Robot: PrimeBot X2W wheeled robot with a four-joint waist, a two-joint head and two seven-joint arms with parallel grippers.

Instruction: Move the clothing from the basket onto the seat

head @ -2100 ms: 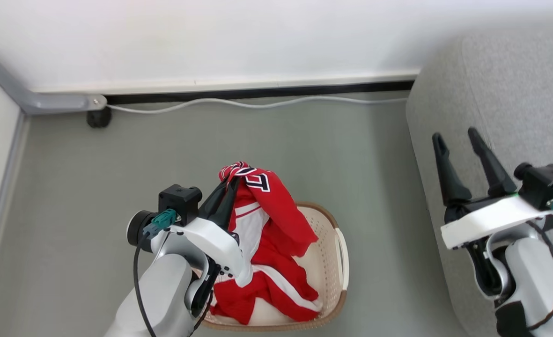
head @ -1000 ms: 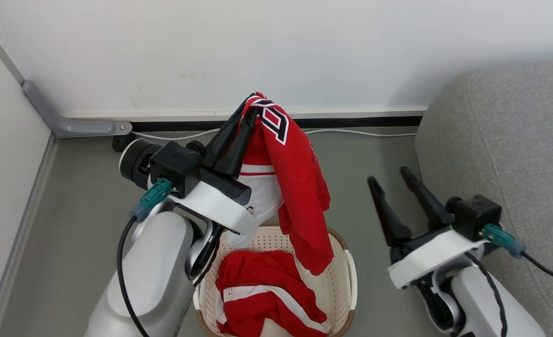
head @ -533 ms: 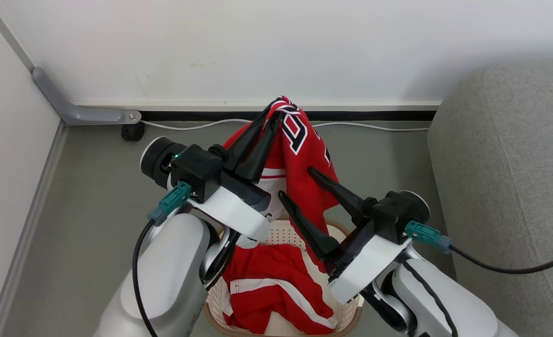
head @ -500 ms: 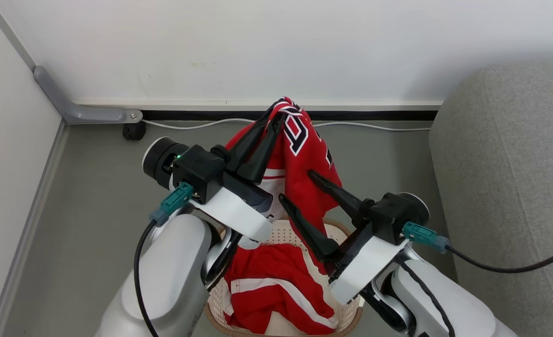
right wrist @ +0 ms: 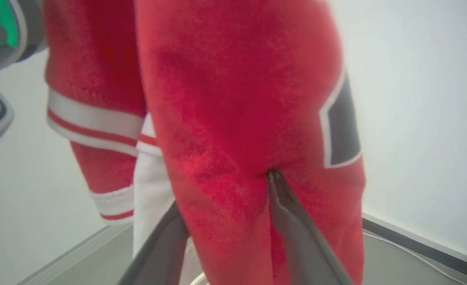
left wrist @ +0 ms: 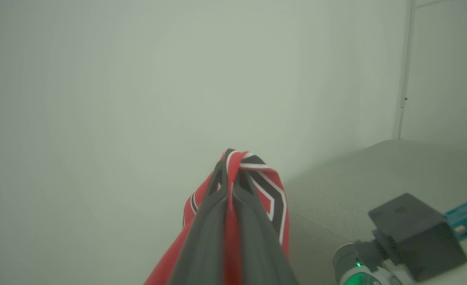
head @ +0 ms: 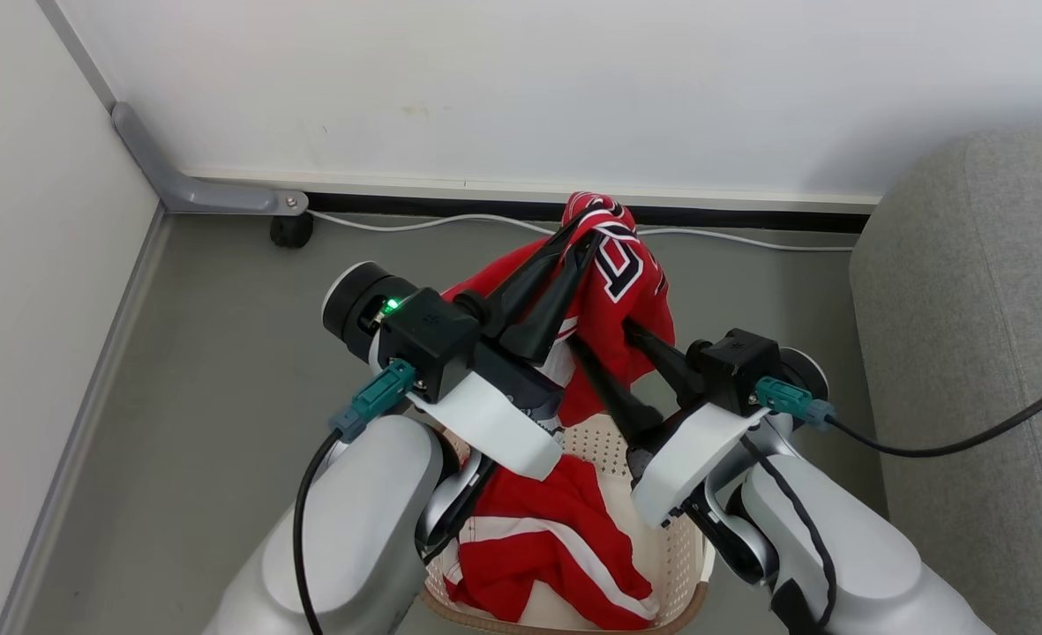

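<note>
1. Seat [head: 970, 370]: one grey sofa fills the right side of the head view. None of the clothing lies on it.
2. Arms: two. The left arm [head: 353, 529] and the right arm [head: 829, 547] rise from the bottom edge of the head view. They lean inward towards each other above the basket.
3. Basket [head: 604, 445]: one, cream and perforated, on the grey floor [head: 221, 353] near the seat. The forearms hide part of it.
4. Clothing: two red garments. The jersey [head: 618, 273] hangs in the air over the basket, its navy letters facing the seat. The second garment [head: 556, 538], with white stripes, lies crumpled inside the basket.
5. Left gripper [head: 587, 234]: its fingers point up and away towards the wall [head: 485, 88]. They are pressed together on the jersey's top fold and carry its weight.
6. Right gripper [head: 600, 333]: it is lower and reaches into the hanging jersey. The jaws stand wide apart with a thick fold of red cloth between them. In the right wrist view one finger [right wrist: 292, 221] touches the cloth, which is not pinched.
</note>
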